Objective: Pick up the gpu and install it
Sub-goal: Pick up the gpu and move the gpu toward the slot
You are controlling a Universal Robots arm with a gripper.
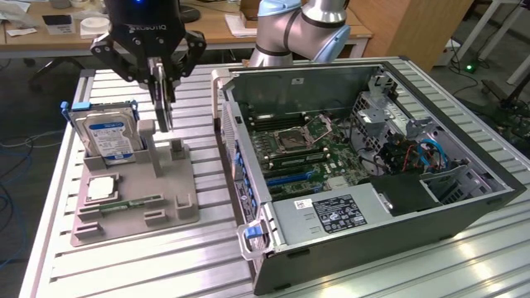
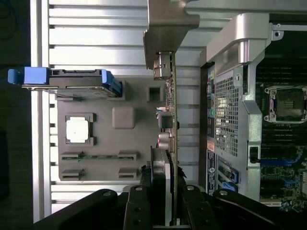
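Lifting seemed the step in hand: the gpu [image 2: 171, 110] hung edge-on, pinched by the gripper [image 1: 163, 102], just above the grey holder [image 1: 141, 198], beside the hard drive [image 1: 108, 133]; the open case [image 1: 314, 81] stood to the exterior view's right. Seating it, I judged, called for squaring its edge to a slot on the motherboard [image 1: 331, 155].
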